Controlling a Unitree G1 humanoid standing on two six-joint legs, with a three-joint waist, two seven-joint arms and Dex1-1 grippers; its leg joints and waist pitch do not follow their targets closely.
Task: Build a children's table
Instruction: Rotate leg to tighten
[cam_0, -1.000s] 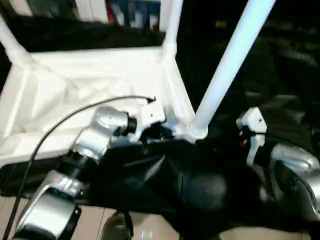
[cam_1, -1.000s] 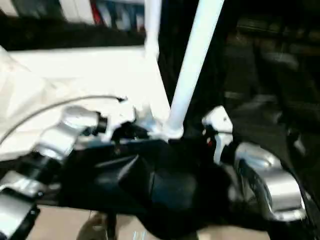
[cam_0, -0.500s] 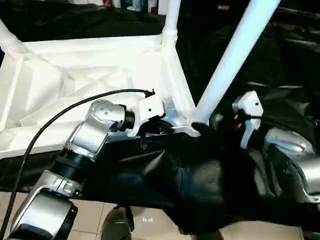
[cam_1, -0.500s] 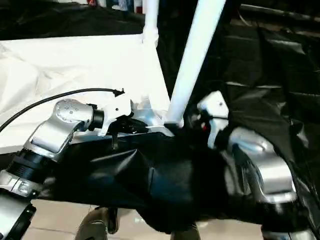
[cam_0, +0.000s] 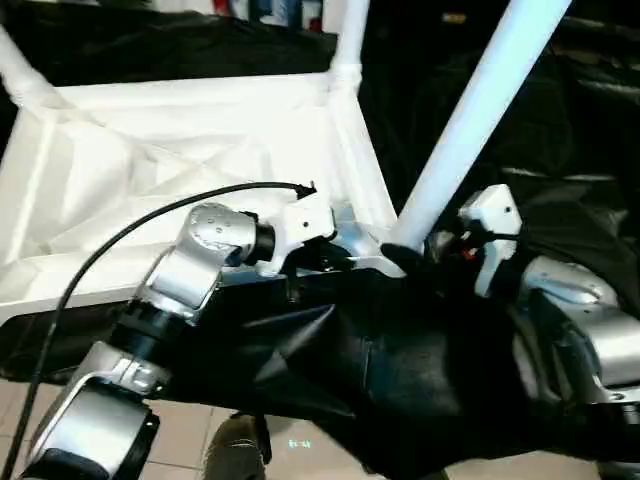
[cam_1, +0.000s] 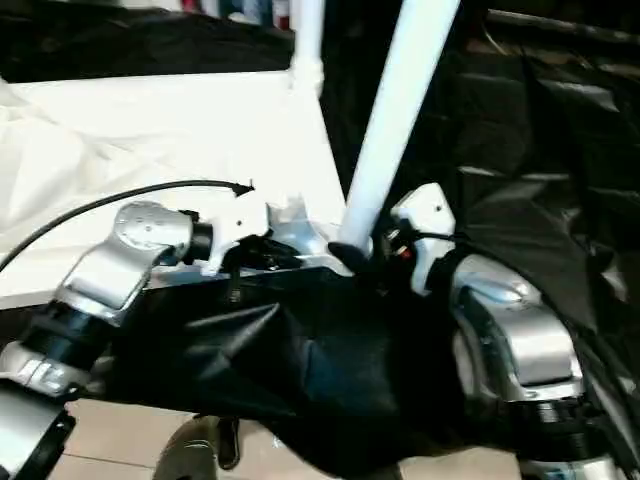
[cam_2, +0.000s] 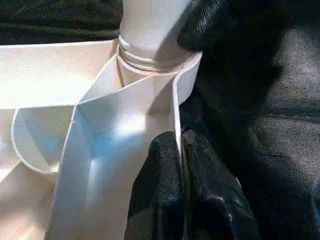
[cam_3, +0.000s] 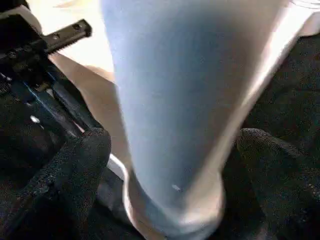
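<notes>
The children's table lies upside down, with the white tabletop's (cam_0: 150, 170) ribbed underside facing up. White legs stand in its sockets: the far left leg (cam_0: 20, 80), the far right leg (cam_0: 347, 40) and the near right leg (cam_0: 480, 110). My left gripper (cam_0: 338, 258) is shut on the tabletop's thin rim wall (cam_2: 176, 115) just beside the near right socket (cam_2: 150, 65). My right gripper (cam_3: 175, 142) is open at the base of the near right leg (cam_3: 180, 90), with one black finger (cam_3: 80, 170) on each side of it.
Crumpled black cloth (cam_0: 420, 370) covers the surface under and around the tabletop. A black cable (cam_0: 110, 250) arcs over my left forearm. Tiled floor (cam_0: 200, 430) shows at the near edge. Shelves with coloured items (cam_0: 270, 10) stand behind.
The camera has shifted. My right gripper has come in closer to the base of the near right leg. The left gripper keeps its hold on the rim.
</notes>
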